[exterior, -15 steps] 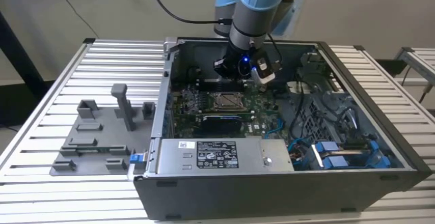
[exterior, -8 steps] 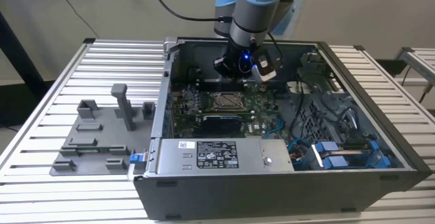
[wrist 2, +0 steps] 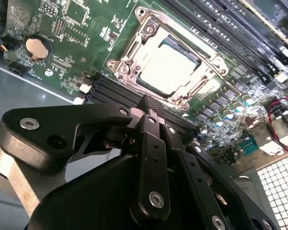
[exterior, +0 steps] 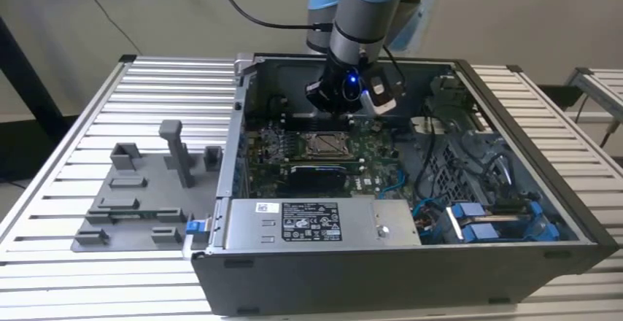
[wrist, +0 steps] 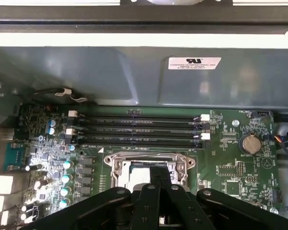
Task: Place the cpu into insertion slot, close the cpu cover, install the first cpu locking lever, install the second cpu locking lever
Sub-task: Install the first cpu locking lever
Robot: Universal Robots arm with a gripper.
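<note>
Silver cover (wrist 2: 175, 72) is lying over the cpu (wrist 2: 169, 66) in its slot, apparently closed. The hand (wrist 2: 151, 106), fingers pressed together and empty, is hovering just beside it. The chip is looking light, stiff and fragile, best taken by its edges.

The claw (wrist 2: 151, 108) hangs over the green circuit board (wrist 2: 86, 33), its black fingers (wrist 2: 151, 103) pressed together at the tips, just beside the socket (wrist 2: 170, 64). In the socket lies the chip (wrist 2: 170, 67), its pale face showing through the window of the silver cover (wrist 2: 129, 64), which lies flat around it. A round coin battery (wrist 2: 37, 46) sits on the board well apart from the socket.
</note>
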